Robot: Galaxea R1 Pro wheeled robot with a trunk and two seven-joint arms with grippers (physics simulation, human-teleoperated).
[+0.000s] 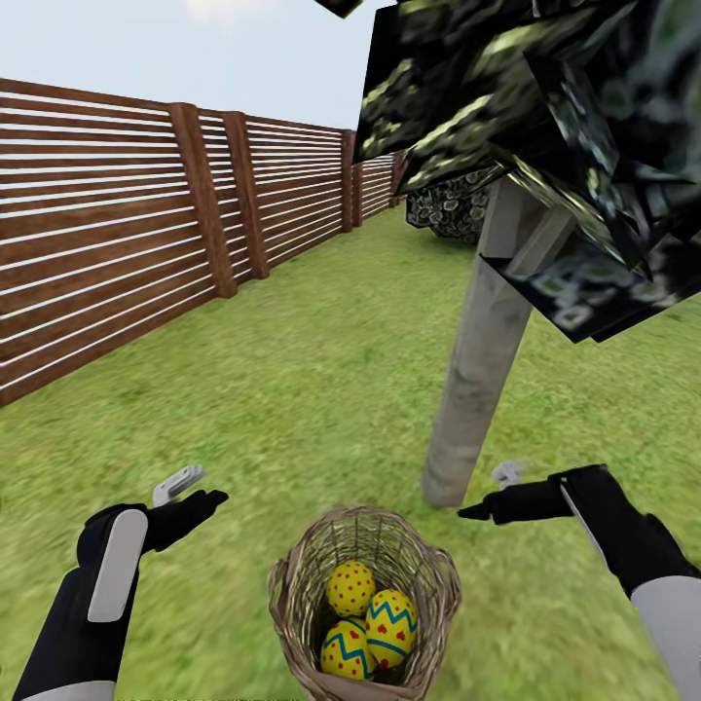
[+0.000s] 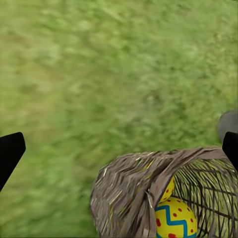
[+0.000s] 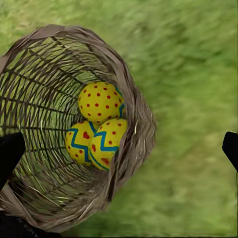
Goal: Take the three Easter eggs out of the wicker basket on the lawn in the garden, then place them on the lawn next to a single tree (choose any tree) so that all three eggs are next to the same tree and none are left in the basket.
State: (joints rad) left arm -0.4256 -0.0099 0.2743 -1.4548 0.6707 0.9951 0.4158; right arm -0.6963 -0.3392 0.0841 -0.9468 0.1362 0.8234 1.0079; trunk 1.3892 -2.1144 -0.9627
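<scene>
Basket [image 1: 365, 604] sits on the lawn [image 1: 292, 389] right in front of the robot, centred between the two arms, upright, mouth open to the sky. All three eggs [image 1: 370, 623] are inside it, bunched together at the bottom and touching each other: one with red dots [image 1: 350, 588] on top, two with blue zigzag bands below, [image 1: 392, 624] and [image 1: 348, 650].

Tree trunk [image 1: 482, 360] stands just beyond the basket, on the robot's right-forward side, base near the basket rim but not touching. Dark leaf planes [image 1: 526, 107] hang low over the upper right of the head view. Slat fence [image 1: 127, 253] runs along the left and off into the distance.

Left hand [image 1: 195, 497] hovers above the grass to the left of the basket, holding nothing. In the left wrist view its fingertips [image 2: 10, 151] sit at opposite edges of the picture, so it's spread wide, with the basket [image 2: 134, 193] and one zigzag egg [image 2: 176, 218] off to the side.

Right hand [image 1: 492, 501] hovers to the right of the basket, close to the trunk base, also holding nothing. In the right wrist view the fingertips [image 3: 11, 148] are wide apart, with the basket [image 3: 131, 99] and the three eggs [image 3: 99, 124] partly between them, below, not touched.
</scene>
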